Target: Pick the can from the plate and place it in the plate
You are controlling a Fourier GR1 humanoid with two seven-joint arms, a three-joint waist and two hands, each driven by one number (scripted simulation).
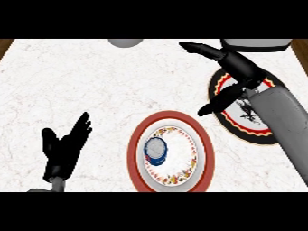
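Head view. The right hand (231, 67), black, fingers straight and spread, holds nothing and hovers over the black round plate with a red-and-cream rim (231, 118), which its forearm partly covers. The small blue-and-white can (156, 150) stands below and to the left of that hand, well apart from it — on the red-rimmed white plate with a floral border (203, 149). The left hand (64, 146), open and empty, rests far across the white marble counter (83, 81). To grasp well, the right hand should probably descend beside the can — thumb and fingers on opposite sides — before closing.
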